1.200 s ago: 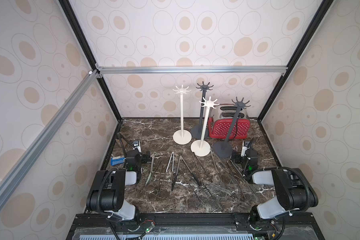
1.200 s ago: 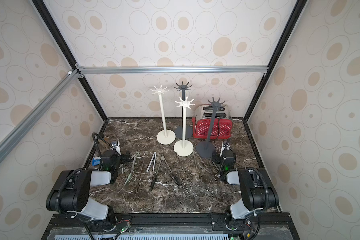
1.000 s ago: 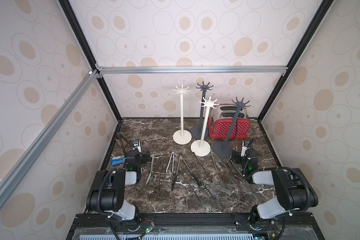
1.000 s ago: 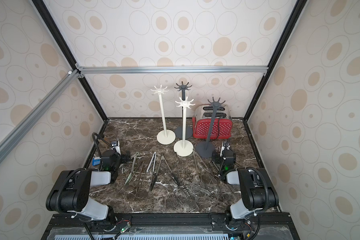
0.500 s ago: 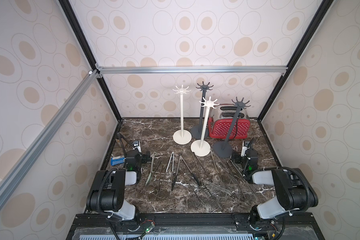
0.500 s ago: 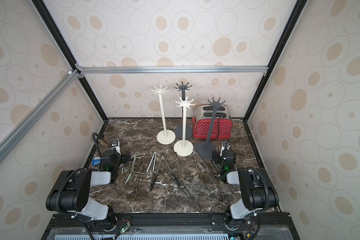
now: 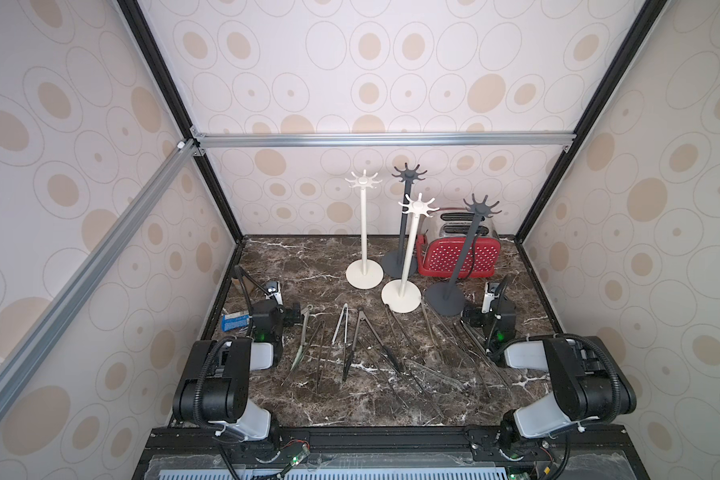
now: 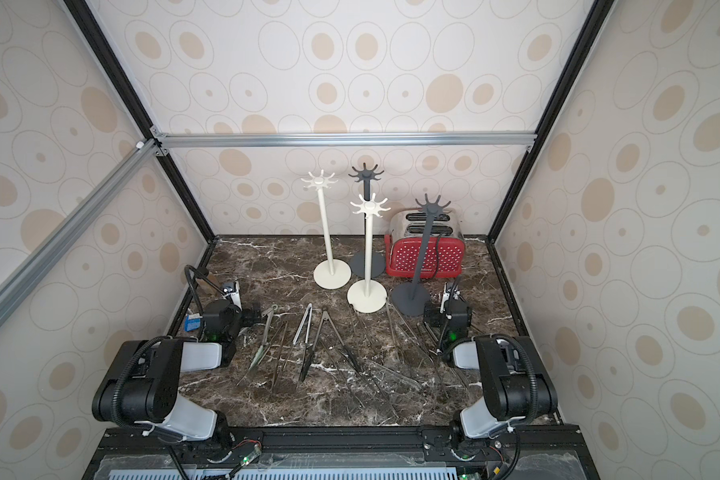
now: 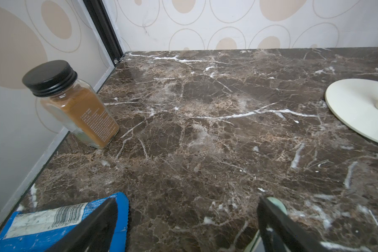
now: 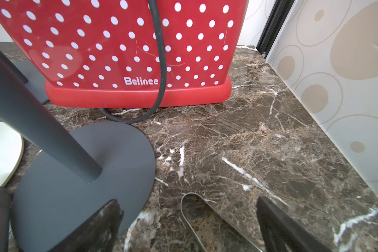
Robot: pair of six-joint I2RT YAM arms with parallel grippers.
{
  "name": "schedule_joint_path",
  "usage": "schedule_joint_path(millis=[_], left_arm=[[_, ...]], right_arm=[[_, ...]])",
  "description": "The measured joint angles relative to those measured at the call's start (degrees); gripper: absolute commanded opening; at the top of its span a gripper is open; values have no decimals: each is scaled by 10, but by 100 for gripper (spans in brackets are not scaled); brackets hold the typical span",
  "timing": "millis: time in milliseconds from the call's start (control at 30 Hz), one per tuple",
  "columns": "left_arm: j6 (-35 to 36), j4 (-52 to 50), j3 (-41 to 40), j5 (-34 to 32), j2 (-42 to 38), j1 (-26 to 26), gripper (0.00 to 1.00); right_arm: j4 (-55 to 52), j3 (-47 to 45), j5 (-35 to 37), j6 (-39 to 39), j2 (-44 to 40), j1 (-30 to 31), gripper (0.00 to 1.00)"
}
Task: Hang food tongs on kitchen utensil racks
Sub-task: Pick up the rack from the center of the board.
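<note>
Left claw (image 9: pixel 188 209) and right claw (image 10: pixel 189 207) both stand wide open and empty, low over the marble surface (image 7: pixel 300 262); nothing has shifted in the last second; food tongs (image 7: pixel 344 332) lie in a row across the lower middle of the frame; kitchen utensil racks (image 7: pixel 409 249) stand at centre with bare hooks; by my judgement, hanging has not begun.
</note>
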Motion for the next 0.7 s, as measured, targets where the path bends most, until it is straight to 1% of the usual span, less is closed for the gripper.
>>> schedule_joint_path(millis=[133,200,233,267,367,433,533,633,700], left_arm=[[-1,0,0,-7,0,0,99],[-5,-8,1,-31,-6,0,99],[-7,-27,2,-44,-20,1,99],[-10,-48,4,-53,-36,1,99],[-28,-123,15,-90,-145,0,99],[-51,-158,24,-114,-231,-1,99],[-89,-215,42,-138,-333,-5,99],[-123,-292,47,-140,-403,-9,99],[-138,-349,47,-131,-436,-15,99]], right_arm=[[-4,1,2,1,-2,0,99],[-49,12,3,3,-21,-2,98],[-79,23,5,4,-38,-3,95],[-98,32,7,5,-52,-3,94],[-161,70,21,15,-105,-3,92],[-207,89,35,32,-137,-3,90],[-292,97,52,71,-178,-2,88],[-416,116,64,114,-205,4,87],[-503,146,74,137,-215,24,87]])
